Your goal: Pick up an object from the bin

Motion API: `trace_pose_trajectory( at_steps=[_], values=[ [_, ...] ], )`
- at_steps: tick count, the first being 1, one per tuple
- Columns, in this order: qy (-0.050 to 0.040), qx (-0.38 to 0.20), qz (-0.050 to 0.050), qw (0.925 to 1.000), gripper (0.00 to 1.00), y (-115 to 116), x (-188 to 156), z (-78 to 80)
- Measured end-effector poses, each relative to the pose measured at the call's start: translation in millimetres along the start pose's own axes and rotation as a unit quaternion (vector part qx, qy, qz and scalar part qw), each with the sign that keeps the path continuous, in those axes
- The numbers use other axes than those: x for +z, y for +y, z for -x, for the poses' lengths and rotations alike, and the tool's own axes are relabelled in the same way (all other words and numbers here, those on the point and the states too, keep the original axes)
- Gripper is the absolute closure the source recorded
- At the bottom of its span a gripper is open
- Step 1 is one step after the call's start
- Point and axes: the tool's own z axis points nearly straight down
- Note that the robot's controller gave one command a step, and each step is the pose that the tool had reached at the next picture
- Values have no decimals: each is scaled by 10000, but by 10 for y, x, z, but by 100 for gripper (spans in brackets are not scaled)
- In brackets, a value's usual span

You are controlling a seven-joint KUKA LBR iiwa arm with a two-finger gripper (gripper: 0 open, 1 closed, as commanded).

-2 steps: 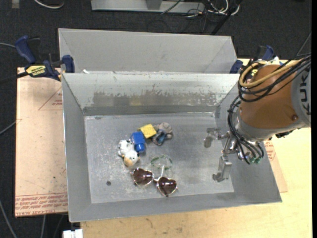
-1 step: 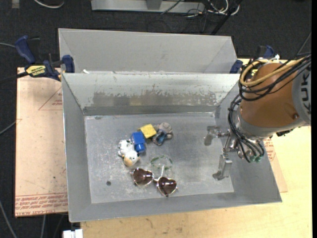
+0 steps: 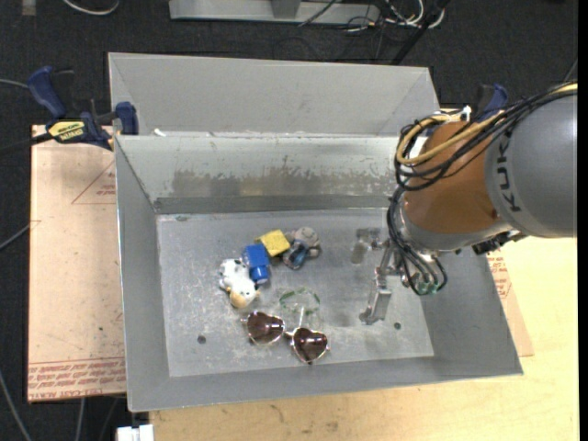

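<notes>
The bin [image 3: 138, 274] is lit evenly and fairly brightly from above, and its pale back wall is rendered lightest. Only short, soft shadows are cast beside the heap of small things [image 3: 266, 269] on its bottom. A broader, faint shadow is thrown beneath the arm [image 3: 514, 173], whose grey shell is marked by a dull sheen. The dark floor [image 3: 138, 7] beyond the bin is left dim.

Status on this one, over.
Tool over bare floor, right side of bin. Nearest: heart-shaped sunglasses, view-left of it, untouched. Small toy heap beyond. Nothing in the way.
</notes>
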Motion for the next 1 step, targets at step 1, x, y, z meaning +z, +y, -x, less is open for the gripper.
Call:
trace_pose_trajectory(
  at_steps=[1],
  values=[
    [43,-324,-1,9995,0,131,45,189]
  ],
)
